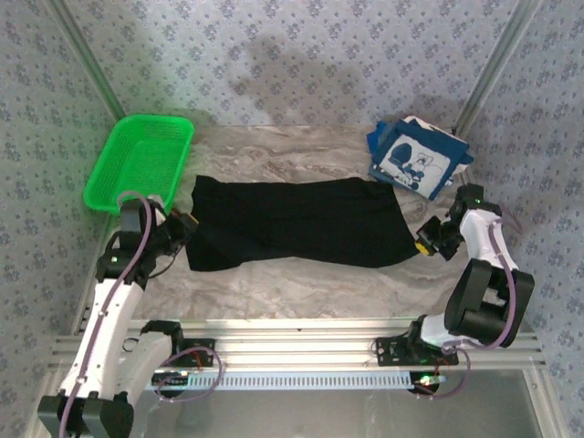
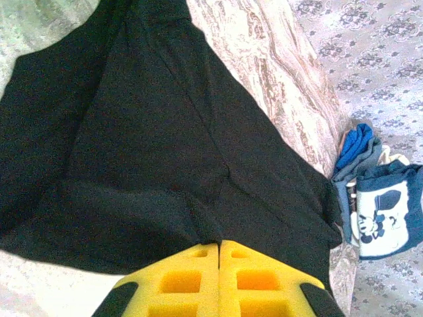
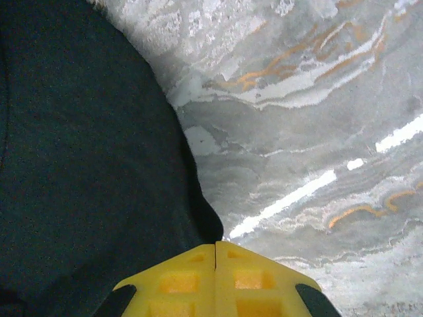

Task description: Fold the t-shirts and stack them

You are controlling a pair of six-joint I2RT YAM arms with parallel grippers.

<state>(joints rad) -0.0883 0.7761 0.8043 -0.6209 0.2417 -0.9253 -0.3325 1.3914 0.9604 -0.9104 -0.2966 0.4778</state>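
Note:
The black t-shirt [image 1: 292, 224] lies spread flat across the middle of the marble table, stretched between my two grippers. My left gripper [image 1: 189, 224] is at its left edge; in the left wrist view its yellow jaws [image 2: 218, 246] are shut with a fold of the black t-shirt [image 2: 152, 145] pinched at their tip. My right gripper [image 1: 422, 243] is at the shirt's right edge; in the right wrist view it [image 3: 215, 246] is shut on a corner of the black cloth [image 3: 86, 165]. The navy t-shirt with white cartoon print [image 1: 415, 157] lies folded at the back right, also in the left wrist view [image 2: 383, 211].
A green plastic basket [image 1: 137, 162] stands at the back left, partly over the table's edge. Patterned walls with metal posts close off the back and sides. Bare marble table [image 1: 301, 287] runs between the black shirt and the aluminium rail at the front.

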